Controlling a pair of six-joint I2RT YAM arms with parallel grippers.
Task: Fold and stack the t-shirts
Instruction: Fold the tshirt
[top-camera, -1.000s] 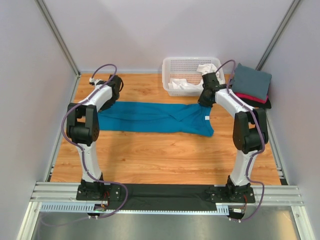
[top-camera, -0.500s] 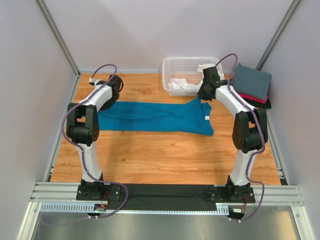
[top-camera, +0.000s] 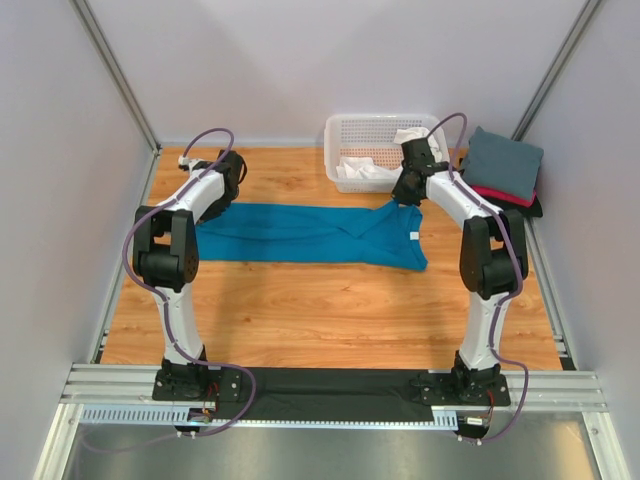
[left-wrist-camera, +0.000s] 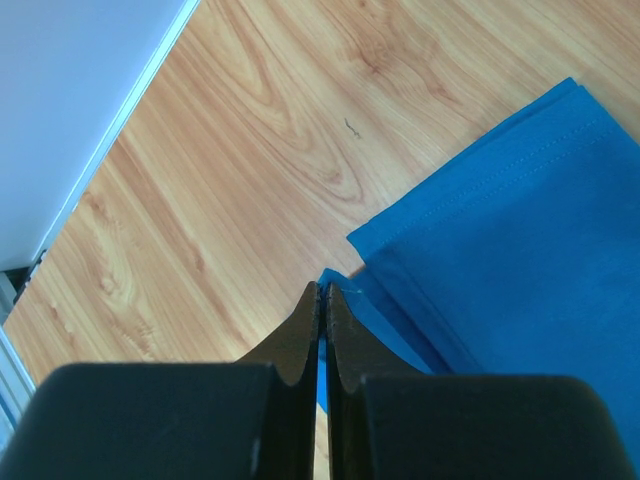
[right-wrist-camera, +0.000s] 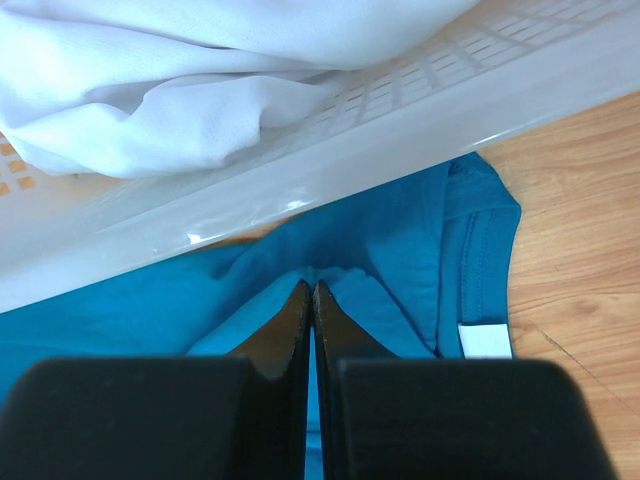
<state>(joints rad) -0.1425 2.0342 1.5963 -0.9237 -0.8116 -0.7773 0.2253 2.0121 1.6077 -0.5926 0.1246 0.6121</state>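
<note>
A large teal-blue t-shirt (top-camera: 300, 233) lies stretched across the table from left to right. My left gripper (top-camera: 222, 203) is shut on its far left corner, and the left wrist view shows that corner pinched at the tips (left-wrist-camera: 322, 288). My right gripper (top-camera: 402, 197) is shut on a bunched fold of the same shirt (right-wrist-camera: 390, 240), lifted close to the basket wall (right-wrist-camera: 400, 120). The white neck label (right-wrist-camera: 486, 341) shows just right of the jaws. A slate-grey t-shirt (top-camera: 503, 162) tops a folded stack over a red-pink one (top-camera: 505, 194) and a black one (top-camera: 530, 208).
The white lattice basket (top-camera: 380, 125) stands at the back centre with white cloth (top-camera: 365, 172) inside, right behind my right gripper. Grey walls close the left, back and right sides. A dark strip (top-camera: 330, 395) lies between the arm bases.
My right gripper has moved back and left toward the basket, drawing the held fold of the shirt with it. The left arm has not moved.
</note>
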